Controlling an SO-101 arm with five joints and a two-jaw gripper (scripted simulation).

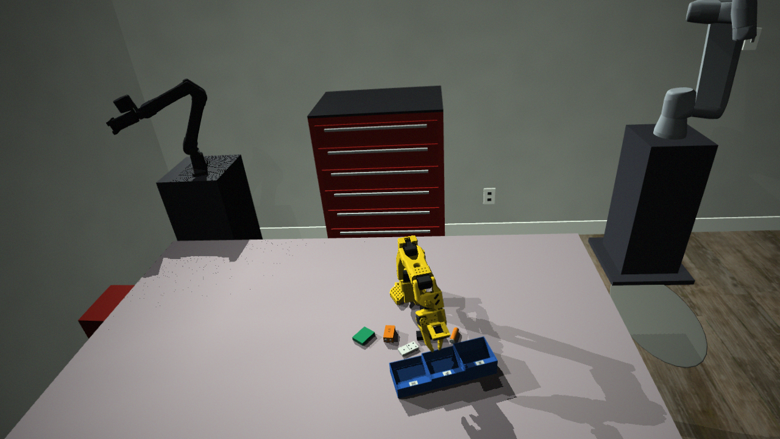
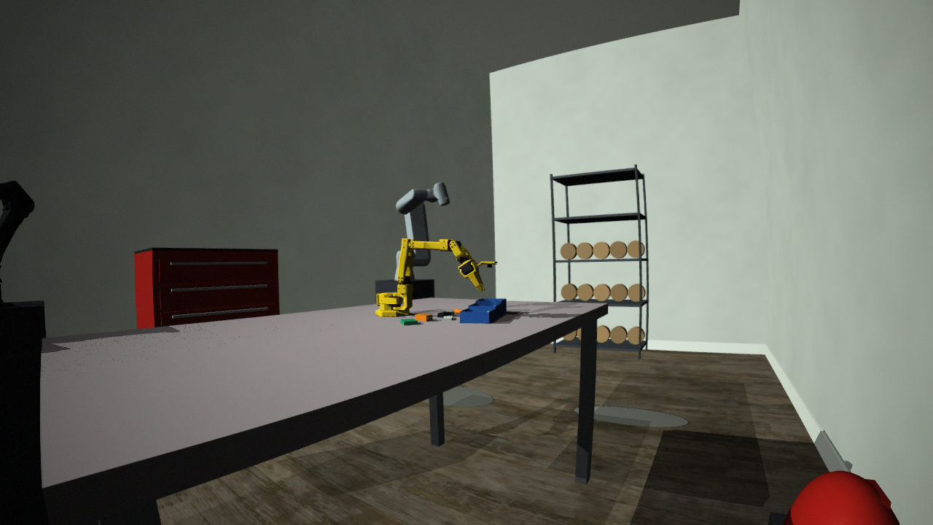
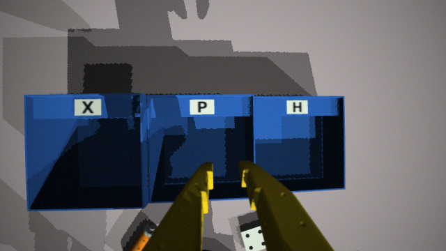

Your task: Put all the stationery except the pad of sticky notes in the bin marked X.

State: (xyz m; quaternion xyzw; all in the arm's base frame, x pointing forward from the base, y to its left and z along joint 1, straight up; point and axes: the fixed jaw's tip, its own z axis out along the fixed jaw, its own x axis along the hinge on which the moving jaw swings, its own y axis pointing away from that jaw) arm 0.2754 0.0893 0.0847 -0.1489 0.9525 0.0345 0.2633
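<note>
A row of three blue bins (image 1: 442, 366) stands on the table, marked X (image 3: 85, 153), P (image 3: 200, 150) and H (image 3: 297, 143) in the wrist view; all three look empty. In the top view the X bin (image 1: 478, 355) is the right one. My gripper (image 3: 226, 171) hangs above the near wall of the P bin, open with nothing between its fingers; it also shows in the top view (image 1: 437, 344) and the exterior view (image 2: 481, 281). An orange marker (image 1: 453, 334) lies behind the bins and shows in the wrist view (image 3: 143, 240). A green pad (image 1: 363, 335) and an orange block (image 1: 389, 333) lie to the left.
A white domino (image 1: 408, 347) lies beside the bins' back side and shows in the wrist view (image 3: 254, 238). A small dark thing lies under my arm, partly hidden. My yellow arm's base (image 1: 400, 292) stands behind the objects.
</note>
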